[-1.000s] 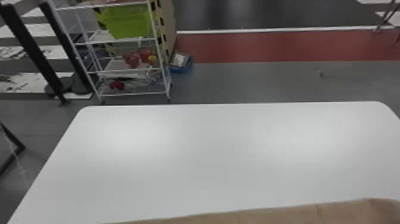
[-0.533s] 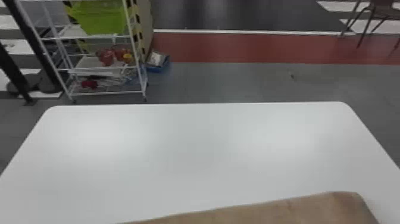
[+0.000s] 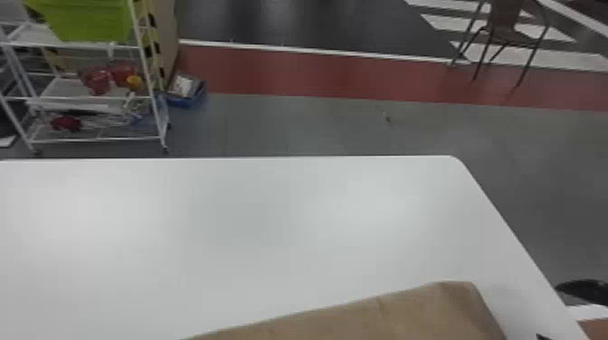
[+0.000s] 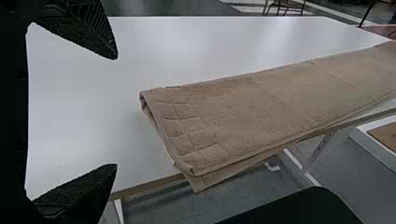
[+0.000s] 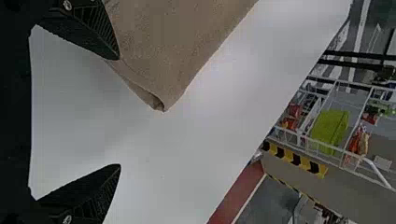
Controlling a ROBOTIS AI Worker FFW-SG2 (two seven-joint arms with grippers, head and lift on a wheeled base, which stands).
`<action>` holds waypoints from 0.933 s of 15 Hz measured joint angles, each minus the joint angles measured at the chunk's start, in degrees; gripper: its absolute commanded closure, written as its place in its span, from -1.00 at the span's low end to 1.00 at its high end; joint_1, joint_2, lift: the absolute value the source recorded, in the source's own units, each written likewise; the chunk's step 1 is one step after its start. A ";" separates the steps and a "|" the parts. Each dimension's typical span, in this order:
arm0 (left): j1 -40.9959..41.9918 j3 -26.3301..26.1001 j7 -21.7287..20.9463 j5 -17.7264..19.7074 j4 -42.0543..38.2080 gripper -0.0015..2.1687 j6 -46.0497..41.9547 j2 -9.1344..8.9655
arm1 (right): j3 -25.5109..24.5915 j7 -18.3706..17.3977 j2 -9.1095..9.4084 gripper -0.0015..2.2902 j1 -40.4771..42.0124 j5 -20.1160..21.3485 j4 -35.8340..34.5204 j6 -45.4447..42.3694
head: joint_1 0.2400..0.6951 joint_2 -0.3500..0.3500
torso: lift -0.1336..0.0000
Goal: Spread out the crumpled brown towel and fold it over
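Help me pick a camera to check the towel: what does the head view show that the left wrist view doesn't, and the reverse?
Head view: white rack, green bin, blue tray.
Left wrist view: open left gripper, table leg, and the brown towel hanging past the table's edge.
Both: towel, white tabletop, chair.

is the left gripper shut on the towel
No, the left gripper has its fingers spread wide apart with none of the brown towel between them.
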 measured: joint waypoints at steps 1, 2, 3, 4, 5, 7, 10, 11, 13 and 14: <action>-0.19 -0.16 0.07 1.03 -0.11 -0.95 0.00 0.12 | -0.17 0.00 0.36 -0.94 -0.94 -1.41 -0.86 6.12 | 1.00 -0.45 | -0.83; -0.60 -0.27 0.07 3.26 -0.23 -0.95 0.00 0.22 | -0.48 0.00 0.66 -0.94 -1.88 -3.40 -1.93 13.00 | 1.00 -0.46 | -0.83; -1.07 -0.34 0.07 6.40 -0.40 -0.95 0.00 0.31 | -0.91 0.00 1.33 -0.94 -2.57 -5.20 -3.47 18.36 | 1.00 -0.43 | -0.83; -1.60 -0.45 -0.04 9.20 -0.52 -0.95 0.00 0.47 | -1.35 0.00 2.38 -0.94 -3.10 -6.39 -5.19 21.79 | 1.00 -0.39 | -0.83; -2.28 -0.89 -0.05 11.69 -0.60 -0.95 0.00 0.77 | -1.74 0.00 3.68 -0.94 -3.52 -7.55 -7.22 24.92 | 1.00 -0.35 | -0.83; -3.58 -1.92 -0.27 12.95 -0.55 -0.94 0.00 0.97 | -1.81 0.00 5.19 -0.95 -3.75 -8.46 -9.88 28.49 | 1.00 -0.29 | -0.83; -4.28 -3.31 -0.58 12.52 -0.18 -0.94 0.00 1.11 | -1.05 0.00 5.63 -0.94 -3.71 -7.45 -10.63 29.23 | 1.00 -0.27 | -0.83; -4.40 -3.56 -0.58 12.36 -0.14 -0.93 0.00 1.11 | -0.91 0.00 5.63 -0.94 -3.69 -7.23 -10.48 29.11 | 1.00 -0.28 | -0.83; -4.52 -3.94 -0.58 12.11 -0.12 -0.93 0.00 1.05 | -0.73 0.00 5.63 -0.94 -3.67 -6.93 -10.06 28.79 | 1.00 -0.30 | -0.83; -4.54 -4.01 -0.58 11.93 -0.09 -0.93 0.00 0.98 | -0.54 0.00 5.61 -0.93 -3.63 -6.77 -9.80 28.52 | 1.00 -0.30 | -0.83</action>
